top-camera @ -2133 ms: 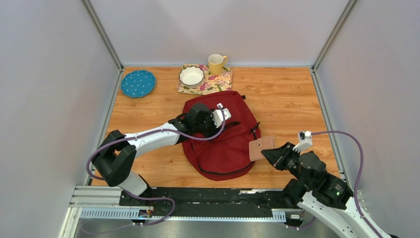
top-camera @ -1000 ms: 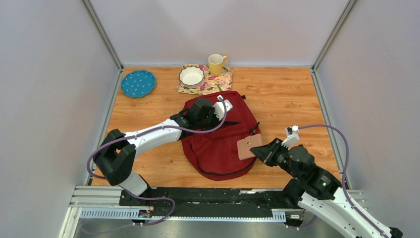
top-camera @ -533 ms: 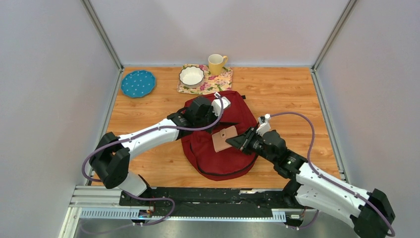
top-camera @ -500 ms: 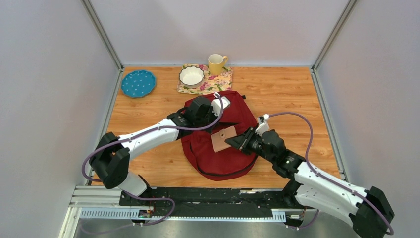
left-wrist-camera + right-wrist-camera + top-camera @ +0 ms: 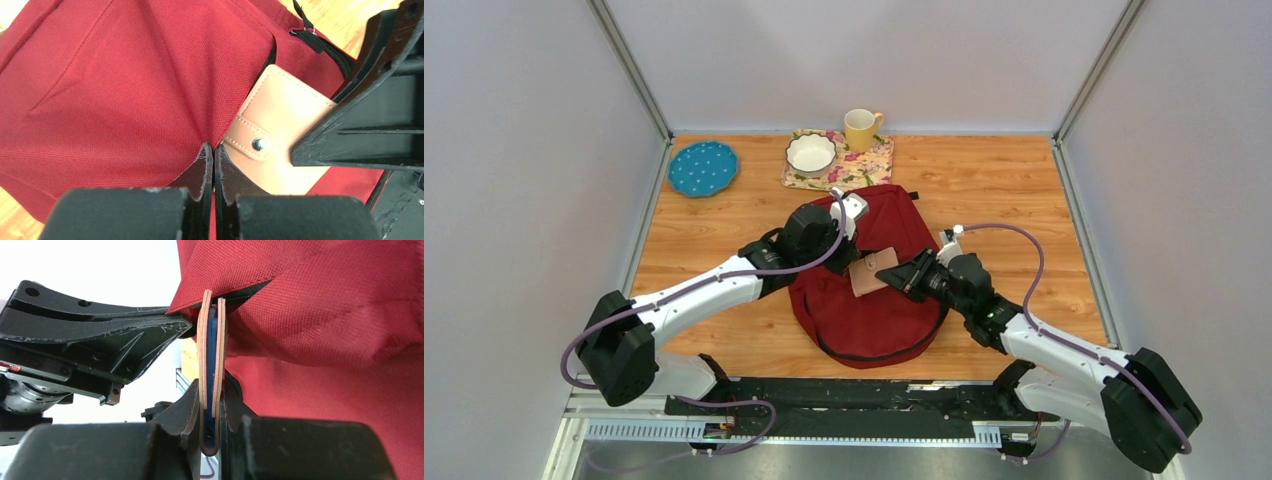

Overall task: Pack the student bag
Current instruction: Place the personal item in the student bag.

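We see the student bag (image 5: 874, 315) centre-frame in the top view, lying flat, top end twd the upper edge, rounded end twd the bottom. Dk red soft fabric w/ black zip (image 5: 247, 290) & black strap (image 5: 312, 37). Zip opening across the mid panel is parted; fabric beside it is drawn up into a peak.

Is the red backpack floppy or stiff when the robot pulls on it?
Probably floppy: the cloth of the backpack creases and tents up where the left end effector pinches it. It looks flat and fairly empty, so likely light. Lying flat, it shouldn't roll.
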Controlling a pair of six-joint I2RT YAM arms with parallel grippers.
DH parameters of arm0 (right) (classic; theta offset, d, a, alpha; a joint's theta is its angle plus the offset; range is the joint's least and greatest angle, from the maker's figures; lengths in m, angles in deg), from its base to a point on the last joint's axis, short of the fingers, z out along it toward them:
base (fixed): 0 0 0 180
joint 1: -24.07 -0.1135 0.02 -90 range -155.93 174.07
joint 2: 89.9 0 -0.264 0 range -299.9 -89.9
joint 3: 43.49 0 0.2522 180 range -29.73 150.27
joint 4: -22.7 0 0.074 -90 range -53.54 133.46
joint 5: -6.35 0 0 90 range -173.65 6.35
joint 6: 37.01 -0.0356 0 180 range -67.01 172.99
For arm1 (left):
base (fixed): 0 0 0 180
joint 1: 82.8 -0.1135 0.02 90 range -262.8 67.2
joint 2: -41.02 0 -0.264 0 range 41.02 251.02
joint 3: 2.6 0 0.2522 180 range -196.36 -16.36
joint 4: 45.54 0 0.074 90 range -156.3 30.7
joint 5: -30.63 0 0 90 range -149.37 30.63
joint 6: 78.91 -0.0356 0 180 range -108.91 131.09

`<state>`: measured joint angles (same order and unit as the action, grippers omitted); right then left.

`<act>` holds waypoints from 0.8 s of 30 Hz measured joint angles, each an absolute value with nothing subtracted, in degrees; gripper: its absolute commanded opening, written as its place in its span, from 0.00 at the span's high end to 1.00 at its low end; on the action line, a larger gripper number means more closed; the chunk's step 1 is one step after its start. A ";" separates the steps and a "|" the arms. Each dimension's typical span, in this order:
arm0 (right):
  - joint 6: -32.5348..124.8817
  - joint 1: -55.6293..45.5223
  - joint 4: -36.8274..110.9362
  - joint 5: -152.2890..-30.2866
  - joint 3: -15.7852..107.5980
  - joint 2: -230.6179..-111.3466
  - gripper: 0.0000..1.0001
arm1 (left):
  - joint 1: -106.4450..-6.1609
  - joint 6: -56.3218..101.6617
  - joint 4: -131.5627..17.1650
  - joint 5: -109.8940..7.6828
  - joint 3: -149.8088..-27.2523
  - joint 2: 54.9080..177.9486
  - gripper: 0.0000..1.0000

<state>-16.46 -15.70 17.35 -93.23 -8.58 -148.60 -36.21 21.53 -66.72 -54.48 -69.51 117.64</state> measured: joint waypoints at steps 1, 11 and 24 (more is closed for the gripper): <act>-16.70 -15.61 16.58 -94.06 -8.58 -149.45 1.00 | -36.15 22.01 -66.59 -54.42 -69.11 117.44 1.00; -20.94 -15.54 8.23 -100.66 -9.94 -155.40 1.00 | -36.04 25.35 -64.65 -53.87 -68.33 117.38 1.00; -21.18 -9.36 5.48 -105.89 -6.83 -162.19 1.00 | -36.06 26.25 -63.31 -53.30 -67.63 116.20 1.00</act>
<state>-21.18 -9.36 5.48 -105.89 -6.83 -162.19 -36.06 26.25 -63.31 -53.30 -67.63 116.20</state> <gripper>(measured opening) 0.129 0.010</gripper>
